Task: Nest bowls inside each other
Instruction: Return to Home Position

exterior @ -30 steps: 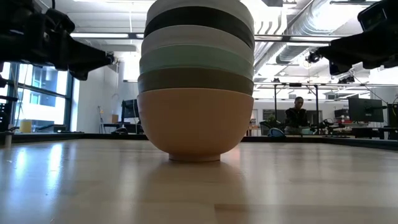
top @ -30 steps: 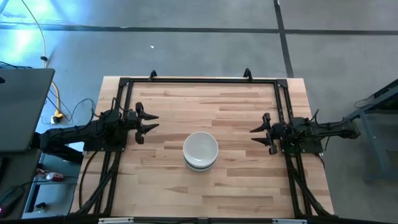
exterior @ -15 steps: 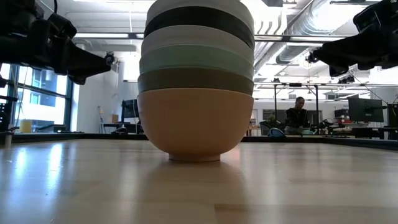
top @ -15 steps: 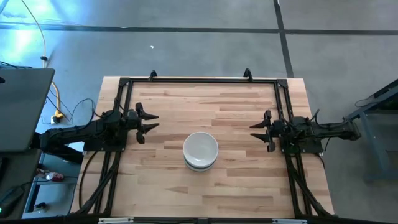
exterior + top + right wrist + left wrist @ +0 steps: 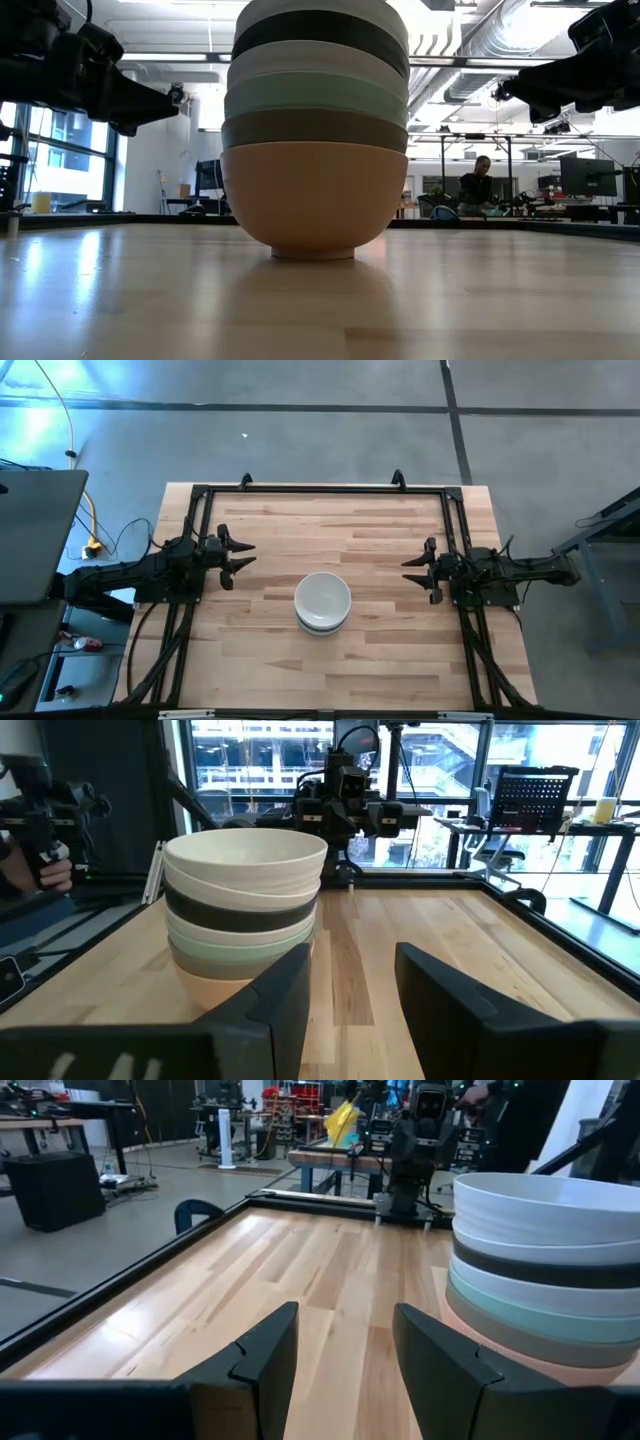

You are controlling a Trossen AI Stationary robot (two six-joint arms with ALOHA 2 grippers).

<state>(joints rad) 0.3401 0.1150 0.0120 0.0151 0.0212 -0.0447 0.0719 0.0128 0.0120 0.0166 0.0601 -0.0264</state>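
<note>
The bowls stand nested in one stack at the table's middle, resting on the peach-orange bowl's foot. Above it show grey-taupe, mint green, white, black and white rims. The stack also shows in the left wrist view and the right wrist view. My left gripper is open and empty at the table's left. My right gripper is open and empty at the table's right.
A black metal frame runs along the table's far, left and right sides. A person sits in the room beyond the table. A hand shows at the edge of the right wrist view. Bare wood lies around the stack.
My right gripper has barely moved. The stack of bowls has stayed still.
</note>
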